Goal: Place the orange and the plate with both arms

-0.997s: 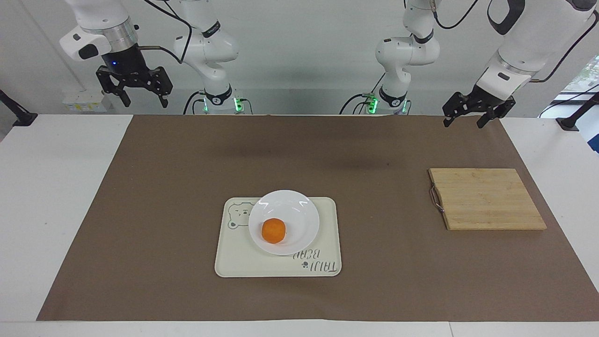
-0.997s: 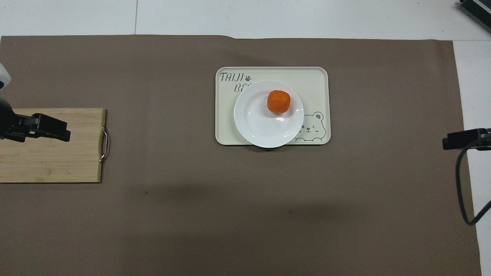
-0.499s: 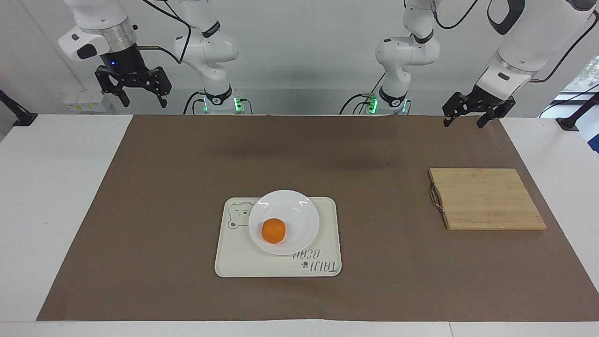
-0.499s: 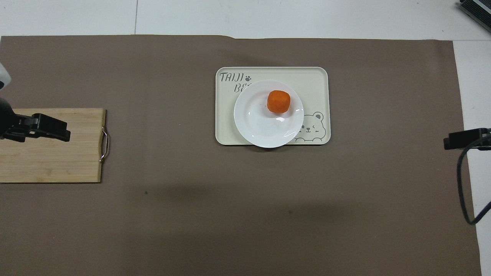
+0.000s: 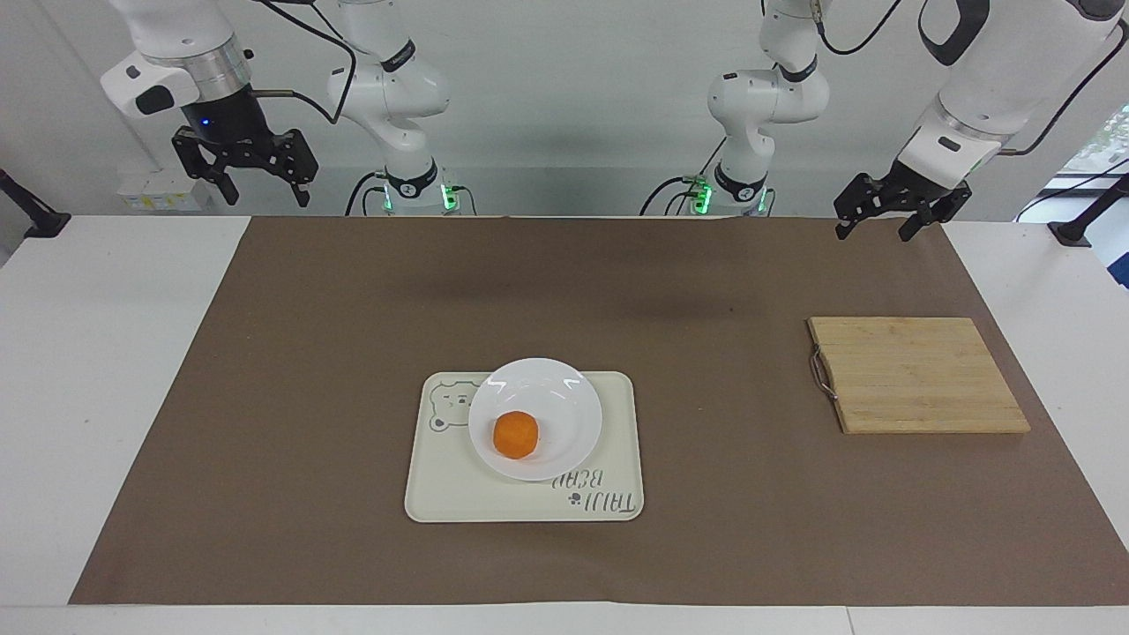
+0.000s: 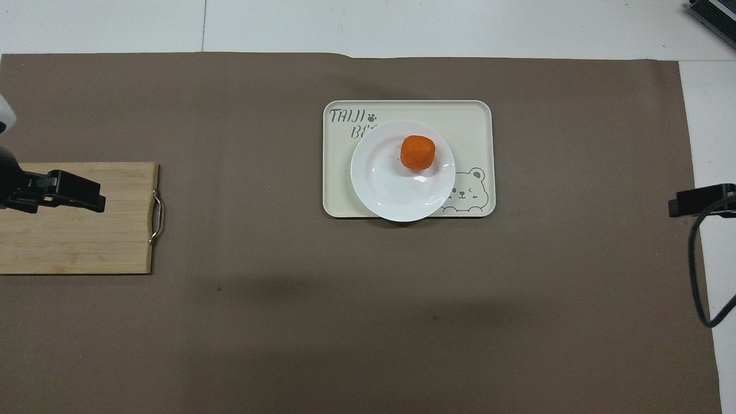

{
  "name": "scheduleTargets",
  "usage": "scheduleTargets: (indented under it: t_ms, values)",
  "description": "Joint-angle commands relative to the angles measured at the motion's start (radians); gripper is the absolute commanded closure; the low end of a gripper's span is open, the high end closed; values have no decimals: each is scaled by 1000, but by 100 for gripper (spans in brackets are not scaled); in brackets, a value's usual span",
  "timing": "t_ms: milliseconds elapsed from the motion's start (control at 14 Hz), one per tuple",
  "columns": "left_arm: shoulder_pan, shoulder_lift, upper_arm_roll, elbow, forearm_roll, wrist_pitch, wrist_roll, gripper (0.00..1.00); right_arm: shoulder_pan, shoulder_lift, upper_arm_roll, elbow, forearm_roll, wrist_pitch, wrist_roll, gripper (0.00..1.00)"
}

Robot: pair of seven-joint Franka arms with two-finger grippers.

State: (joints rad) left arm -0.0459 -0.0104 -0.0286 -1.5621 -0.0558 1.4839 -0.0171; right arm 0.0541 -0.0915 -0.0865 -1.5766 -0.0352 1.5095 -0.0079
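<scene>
Left gripper hangs in the air over the mat, about halfway out from the robots, at the left arm's end of the table; fingers spread, nothing between them. In the overhead view it shows over the board; the facing view puts it raised, clear of the board and touching nothing. Right gripper is up high at the right arm's end, over the table by the middle of the mat's side, fingers spread and empty; the overhead view catches only one black tip of it at the frame's edge. Both grippers are well apart from the task's things. Plate lies on the tray, about midway between the two ends of the table, and far out from both grippers. The plate's rim reaches slightly past the tray's edge on the side closest to the robots; it covers part of the tray's lettering and sits just beside the printed bear. Orange rests in the plate, off centre, toward the plate's part farthest from the robots and a little toward the right arm's end. Board lies flat on the brown mat at the left arm's end, its metal handle facing the tray, well apart from it.
</scene>
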Motion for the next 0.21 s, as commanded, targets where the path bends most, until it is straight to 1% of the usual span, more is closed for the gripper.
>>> scheduleTargets:
  t_ms: [0, 142]
  values:
    - [14, -16, -10, -7, 19, -13, 9, 0, -5, 10, 4, 20, -8, -23, -18, 0]
    - [12, -16, -10, -7, 17, -13, 9, 0, -5, 7, 4, 18, -8, -23, -20, 0]
